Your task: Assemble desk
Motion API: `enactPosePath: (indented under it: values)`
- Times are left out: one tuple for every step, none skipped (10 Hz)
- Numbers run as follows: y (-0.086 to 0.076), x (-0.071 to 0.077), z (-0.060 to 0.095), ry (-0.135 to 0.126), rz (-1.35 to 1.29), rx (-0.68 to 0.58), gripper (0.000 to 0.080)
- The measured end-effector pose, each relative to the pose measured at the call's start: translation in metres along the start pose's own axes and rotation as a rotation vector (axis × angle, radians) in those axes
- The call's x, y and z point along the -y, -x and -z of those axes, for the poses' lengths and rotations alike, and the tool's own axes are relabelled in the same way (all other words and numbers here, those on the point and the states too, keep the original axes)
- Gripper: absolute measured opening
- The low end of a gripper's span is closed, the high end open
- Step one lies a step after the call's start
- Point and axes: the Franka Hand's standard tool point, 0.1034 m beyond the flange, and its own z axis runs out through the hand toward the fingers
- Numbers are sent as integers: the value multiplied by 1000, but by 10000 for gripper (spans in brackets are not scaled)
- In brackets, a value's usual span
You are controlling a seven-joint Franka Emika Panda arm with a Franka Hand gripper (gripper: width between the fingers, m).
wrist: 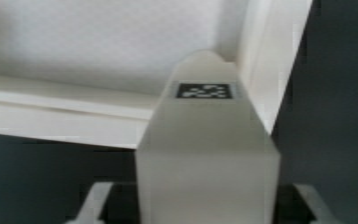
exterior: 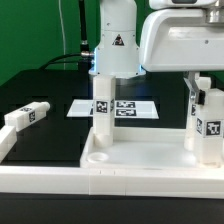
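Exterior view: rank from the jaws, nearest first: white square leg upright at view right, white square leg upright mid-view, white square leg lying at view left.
1. Right-side upright white square leg, at the gripper's jaws.
2. Mid-view upright white square leg, centre-left.
3. Lying white square leg, exterior view's far left.

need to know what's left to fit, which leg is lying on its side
The leg at the exterior view's left, flat on the black table; the other three stand upright at corners of the panel.

Bright even light, faint shadows, whites near glare, wrist view blurred
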Motion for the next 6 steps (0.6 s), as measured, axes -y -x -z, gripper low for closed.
enactPosePath:
  values:
    - [0, 0, 0, 0, -15, 0, 294]
    - [0, 0, 0, 0, -15, 0, 294]
    - [0, 0, 0, 0, -51, 0, 294]
    - [0, -3, 0, -7, -139, 1, 294]
    - [1, -5, -1, -16, -264, 2, 294]
    - [1, -6, -1, -20, -375, 4, 294]
